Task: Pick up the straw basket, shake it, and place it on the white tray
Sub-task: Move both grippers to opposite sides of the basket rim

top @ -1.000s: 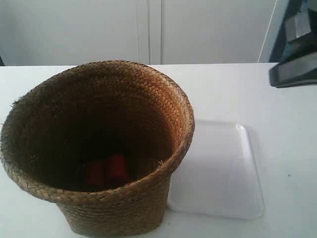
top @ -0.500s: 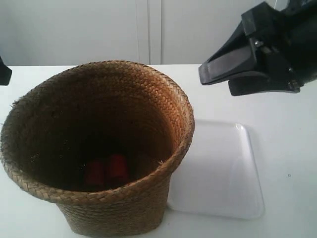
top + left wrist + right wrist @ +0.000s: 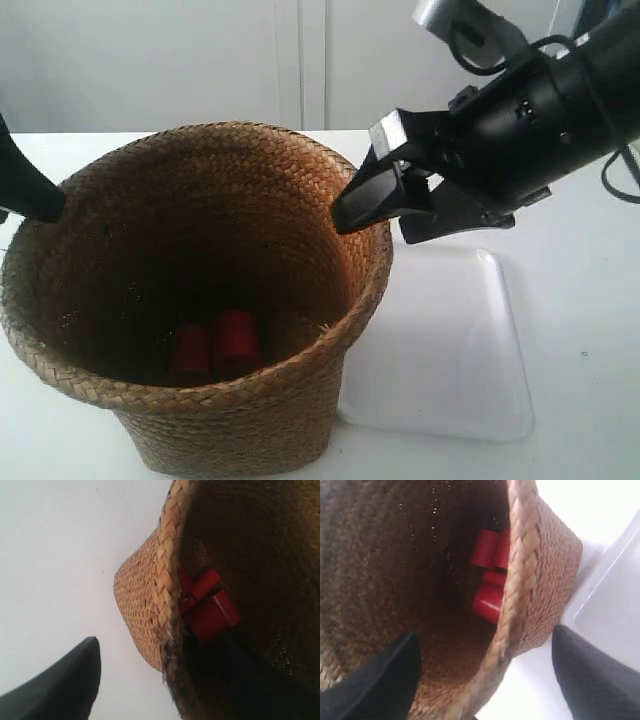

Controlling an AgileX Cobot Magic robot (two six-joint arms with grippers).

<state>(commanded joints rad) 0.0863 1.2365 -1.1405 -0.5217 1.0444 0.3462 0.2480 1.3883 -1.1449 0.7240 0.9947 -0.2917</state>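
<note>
The straw basket (image 3: 200, 270) stands upright on the white table, its base just beside the white tray (image 3: 450, 350). My right gripper (image 3: 378, 225) is open and straddles the basket's rim on the tray side. One finger (image 3: 375, 680) is inside the basket and the other is outside, with the braided rim (image 3: 520, 580) between them. My left gripper (image 3: 170, 690) is open at the opposite rim. Its outer finger (image 3: 55, 690) hangs over the table, and the inner finger is lost in the dark interior. In the exterior view only one left finger (image 3: 30, 195) shows.
Red blocks (image 3: 215, 345) lie on the basket's bottom, also seen as red blocks (image 3: 492, 575) in the right wrist view. The tray's corner (image 3: 615, 595) lies right next to the basket's wall. A white wall stands behind the table.
The right arm came down from the upper right until its open gripper reached the basket's rim. A left finger moved in from the exterior view's left edge. The basket has not moved.
</note>
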